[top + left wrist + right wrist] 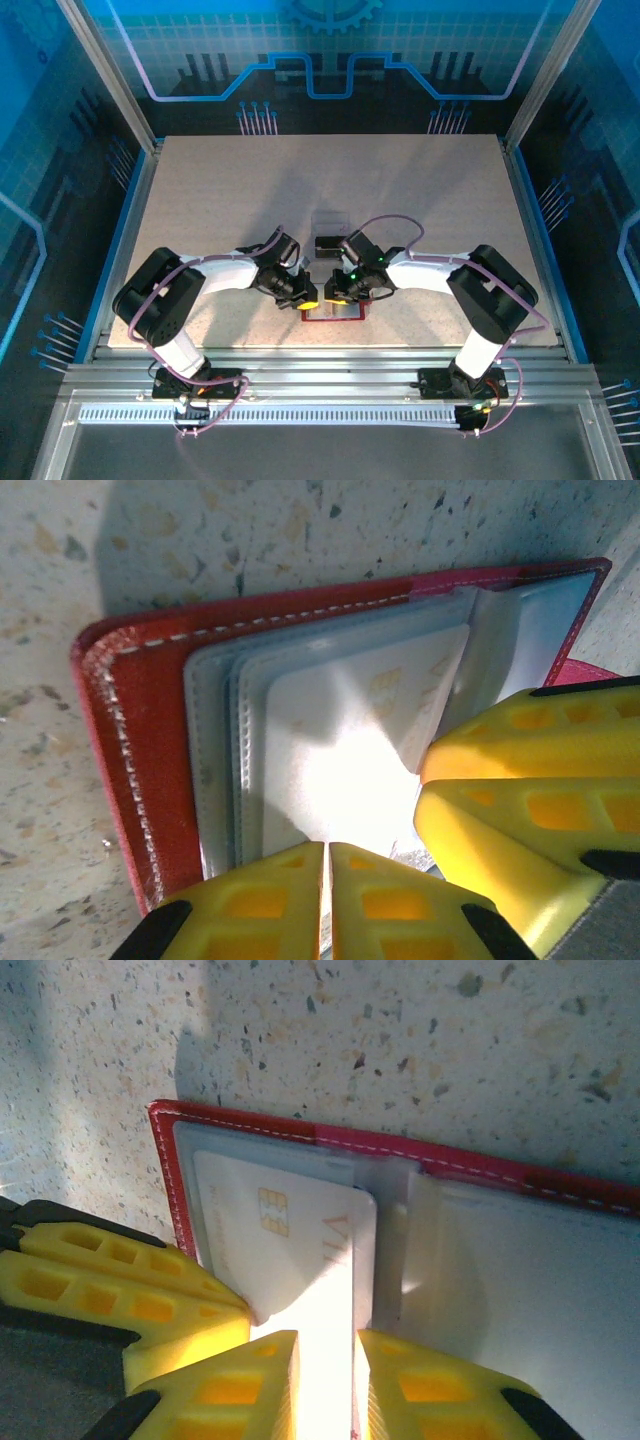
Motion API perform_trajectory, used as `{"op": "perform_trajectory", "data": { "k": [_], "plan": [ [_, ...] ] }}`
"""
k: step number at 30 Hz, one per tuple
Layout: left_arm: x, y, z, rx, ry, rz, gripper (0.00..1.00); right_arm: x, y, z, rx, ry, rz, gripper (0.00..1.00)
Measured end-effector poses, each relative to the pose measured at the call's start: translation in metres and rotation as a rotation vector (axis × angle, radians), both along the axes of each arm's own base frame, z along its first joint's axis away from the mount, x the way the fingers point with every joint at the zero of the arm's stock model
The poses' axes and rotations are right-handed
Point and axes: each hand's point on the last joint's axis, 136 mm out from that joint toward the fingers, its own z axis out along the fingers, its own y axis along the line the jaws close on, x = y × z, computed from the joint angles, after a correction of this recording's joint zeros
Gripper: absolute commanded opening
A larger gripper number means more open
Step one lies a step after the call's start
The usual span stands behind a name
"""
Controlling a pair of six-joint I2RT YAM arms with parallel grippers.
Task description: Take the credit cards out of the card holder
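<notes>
One red card holder point(335, 313), one pale chip card point(290, 1250) showing in it, one clear plastic box point(328, 220), one desk point(200, 200).

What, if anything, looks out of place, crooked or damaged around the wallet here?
Nothing stands out. The red wallet lies open and flat on the table, its pale pockets untorn. A chip card sits straight in its pocket, and nothing is spilled.

Table point(200, 200) seen from high above, behind the arm bases, wrist cameras held close and angled down, open card holder point(125, 730) shared by all views.
</notes>
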Motion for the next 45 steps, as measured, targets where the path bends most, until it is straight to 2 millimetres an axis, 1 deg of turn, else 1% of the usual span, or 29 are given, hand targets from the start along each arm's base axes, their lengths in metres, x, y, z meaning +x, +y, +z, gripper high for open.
{"op": "perform_trajectory", "data": {
  "k": [9, 18, 28, 37, 45],
  "plan": [
    [0.000, 0.000, 0.000, 0.000, 0.001, 0.000, 0.11, 0.000, -0.002, -0.002, -0.016, -0.006, 0.004, 0.22],
    [0.000, 0.000, 0.000, 0.001, 0.001, 0.000, 0.11, 0.005, -0.005, 0.003, -0.045, -0.022, -0.004, 0.21],
    [0.000, 0.000, 0.000, 0.001, 0.001, 0.000, 0.11, 0.008, 0.005, 0.010, 0.009, -0.035, 0.002, 0.20],
    [0.000, 0.000, 0.000, 0.000, 0.001, 0.000, 0.11, 0.003, 0.000, -0.001, -0.006, -0.014, 0.004, 0.20],
    [0.000, 0.000, 0.000, 0.001, 0.000, 0.001, 0.12, 0.003, 0.000, -0.003, -0.012, -0.015, 0.002, 0.19]
  ]
}}
